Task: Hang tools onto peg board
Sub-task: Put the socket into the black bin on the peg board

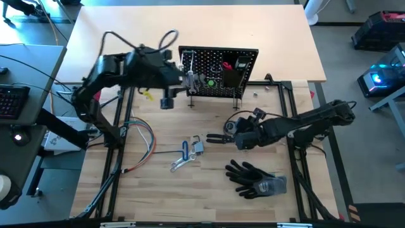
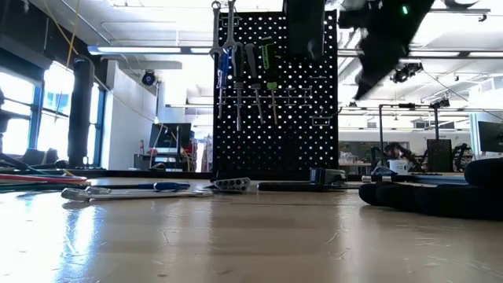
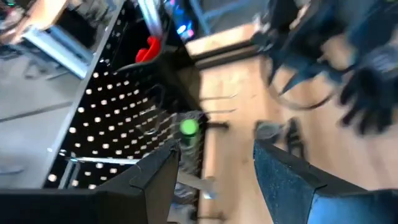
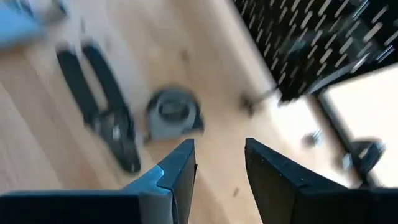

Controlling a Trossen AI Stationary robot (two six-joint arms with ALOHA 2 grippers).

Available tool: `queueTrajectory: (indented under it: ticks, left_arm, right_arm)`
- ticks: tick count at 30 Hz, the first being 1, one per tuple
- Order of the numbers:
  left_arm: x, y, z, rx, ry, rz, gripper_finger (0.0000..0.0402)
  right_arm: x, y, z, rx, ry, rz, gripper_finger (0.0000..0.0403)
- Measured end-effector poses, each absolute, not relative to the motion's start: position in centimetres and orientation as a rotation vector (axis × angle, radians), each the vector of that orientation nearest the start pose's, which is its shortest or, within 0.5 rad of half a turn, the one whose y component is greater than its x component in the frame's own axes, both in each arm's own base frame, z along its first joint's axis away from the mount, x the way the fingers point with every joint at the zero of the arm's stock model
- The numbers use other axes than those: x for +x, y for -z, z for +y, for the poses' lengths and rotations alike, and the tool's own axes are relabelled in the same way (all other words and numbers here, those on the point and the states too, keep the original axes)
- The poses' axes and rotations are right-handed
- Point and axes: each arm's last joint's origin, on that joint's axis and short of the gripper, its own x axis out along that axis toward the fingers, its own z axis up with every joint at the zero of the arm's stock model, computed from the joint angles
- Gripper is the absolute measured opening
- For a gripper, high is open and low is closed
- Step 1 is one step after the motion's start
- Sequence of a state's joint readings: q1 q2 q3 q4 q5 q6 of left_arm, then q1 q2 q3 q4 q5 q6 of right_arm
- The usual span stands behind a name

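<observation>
Left claw up at the peg board, fingers apart and empty, just beside a green-handled driver hung there among other tools. Right claw low over the counter, fingers parted and holding nothing, near black pliers and a small grey part. Blue-handled tool and silver wrench flat on the wood, black gloves off toward the right arm's side, coloured wires toward the left's.
</observation>
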State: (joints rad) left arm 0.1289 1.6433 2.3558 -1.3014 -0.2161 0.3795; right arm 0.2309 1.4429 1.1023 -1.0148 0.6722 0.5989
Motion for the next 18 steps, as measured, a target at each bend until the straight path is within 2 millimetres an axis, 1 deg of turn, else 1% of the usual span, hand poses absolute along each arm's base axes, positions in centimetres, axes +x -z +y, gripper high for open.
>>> queueTrajectory:
  ticks: [5, 9, 12, 15, 18]
  left_arm:
    - [23.0, -53.3, 2.5, 0.331, -0.179, 0.589, 0.0197]
    - [21.2, -53.7, 1.4, 0.299, -0.148, 0.588, 0.0197]
    - [20.3, -53.7, 0.8, 0.285, -0.133, 0.602, 0.0197]
    - [20.0, -53.4, 0.3, 0.285, -0.139, 0.638, 0.0197]
    - [19.9, -53.2, 0.0, 0.295, -0.148, 0.670, 0.0197]
  right_arm:
    - [24.3, -21.6, 2.7, 0.001, 0.744, 1.140, 0.0134]
    - [23.9, -18.7, 1.2, 0.071, 0.792, 1.104, 0.0134]
    - [23.9, -16.6, -0.3, 0.132, 0.788, 1.044, 0.0134]
    - [23.9, -15.0, -2.2, 0.199, 0.793, 0.955, 0.0134]
    - [23.2, -13.9, -4.2, 0.234, 0.891, 0.877, 0.0134]
